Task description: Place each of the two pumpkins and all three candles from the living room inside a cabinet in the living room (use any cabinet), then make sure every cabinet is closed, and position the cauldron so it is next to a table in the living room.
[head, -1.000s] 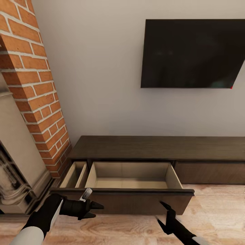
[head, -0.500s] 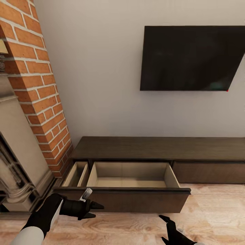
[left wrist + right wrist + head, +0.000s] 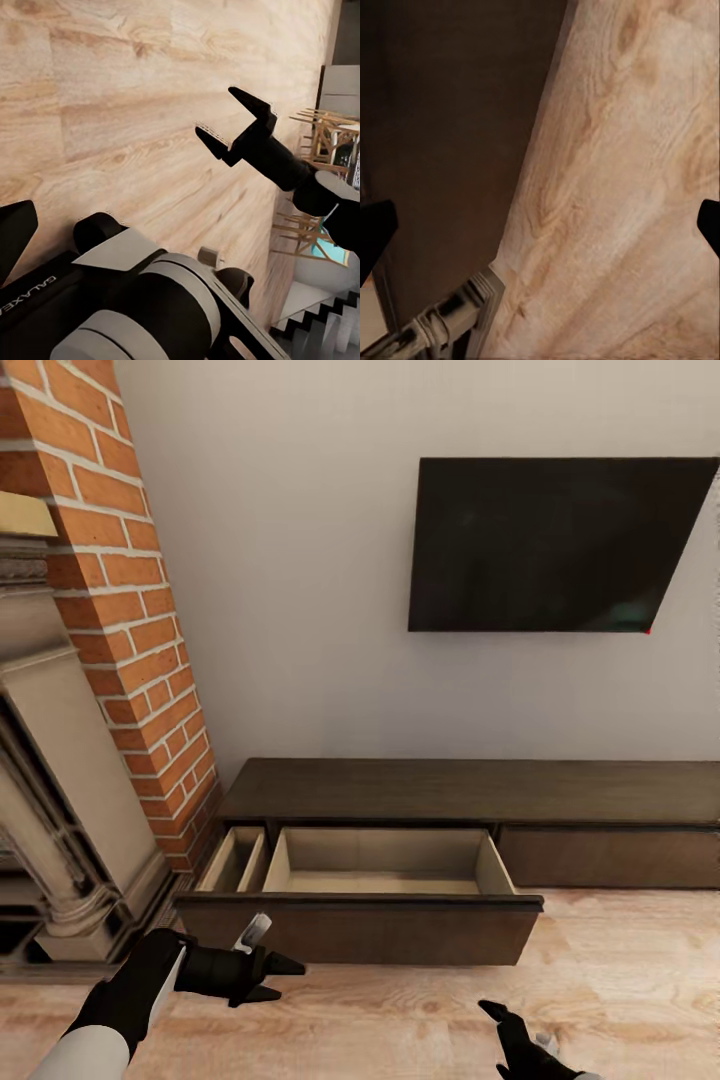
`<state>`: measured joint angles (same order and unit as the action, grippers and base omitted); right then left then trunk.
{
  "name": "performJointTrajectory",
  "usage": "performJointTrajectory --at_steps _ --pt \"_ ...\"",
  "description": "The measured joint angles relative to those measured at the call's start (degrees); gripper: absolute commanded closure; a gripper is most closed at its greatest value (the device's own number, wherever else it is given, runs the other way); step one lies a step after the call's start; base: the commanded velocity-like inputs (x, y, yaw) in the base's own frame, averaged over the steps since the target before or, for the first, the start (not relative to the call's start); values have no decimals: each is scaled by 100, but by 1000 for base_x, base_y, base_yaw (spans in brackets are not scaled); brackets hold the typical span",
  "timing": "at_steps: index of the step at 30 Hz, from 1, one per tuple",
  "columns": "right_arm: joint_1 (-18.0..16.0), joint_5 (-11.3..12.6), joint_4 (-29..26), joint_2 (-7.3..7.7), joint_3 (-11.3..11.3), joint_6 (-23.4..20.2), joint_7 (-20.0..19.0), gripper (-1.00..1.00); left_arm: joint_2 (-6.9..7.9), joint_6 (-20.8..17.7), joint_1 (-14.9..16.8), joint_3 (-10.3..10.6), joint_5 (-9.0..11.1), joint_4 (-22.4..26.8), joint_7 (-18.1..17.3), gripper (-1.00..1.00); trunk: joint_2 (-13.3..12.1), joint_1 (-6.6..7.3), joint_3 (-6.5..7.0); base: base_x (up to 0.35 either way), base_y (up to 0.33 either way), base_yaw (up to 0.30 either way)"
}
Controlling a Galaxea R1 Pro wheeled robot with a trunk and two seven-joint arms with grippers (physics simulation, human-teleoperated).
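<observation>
The low dark-brown cabinet (image 3: 470, 790) stands along the white wall with its wide left drawer (image 3: 385, 860) pulled out; the beige inside of the drawer looks empty. My left gripper (image 3: 290, 980) hovers open over the wood floor just in front of the drawer's left end, holding nothing. My right gripper (image 3: 492, 1040) is open too, low over the floor in front of the drawer's right end; it also appears as black fingers (image 3: 251, 109) in the left wrist view. The right wrist view looks past the right gripper (image 3: 540, 229) at the cabinet front (image 3: 442, 135). Pumpkins, candles, cauldron and table are out of view.
A brick chimney (image 3: 120, 620) and a stone fireplace surround (image 3: 60, 800) stand left of the cabinet. A dark TV (image 3: 555, 545) hangs on the wall above it. Wood floor (image 3: 620, 980) spreads in front. A narrow compartment (image 3: 235, 858) lies left of the open drawer.
The whole view has pulled back and turned slightly, so the camera moved. My right gripper has dropped lower toward the picture's bottom edge. The left gripper keeps its place and the drawer stays open.
</observation>
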<state>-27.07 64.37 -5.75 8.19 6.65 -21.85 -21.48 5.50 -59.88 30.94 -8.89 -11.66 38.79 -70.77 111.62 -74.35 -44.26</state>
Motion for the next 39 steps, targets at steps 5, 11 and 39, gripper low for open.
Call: performJointTrajectory --at_steps 5,11,39 --pt "0 -68 -18 -1 -108 92 94 -100 -19 8 0 4 -17 3 8 -100 -201 110 90 -329 0 0" --pt "0 -88 -24 -6 -142 649 117 -100 -40 19 0 98 -175 4 10 -100 -441 242 198 -329 0 0" --pt "0 -654 -58 -53 -154 934 1291 -100 -47 34 1 85 -205 -1 1374 -100 -1564 857 700 -63 0 206"
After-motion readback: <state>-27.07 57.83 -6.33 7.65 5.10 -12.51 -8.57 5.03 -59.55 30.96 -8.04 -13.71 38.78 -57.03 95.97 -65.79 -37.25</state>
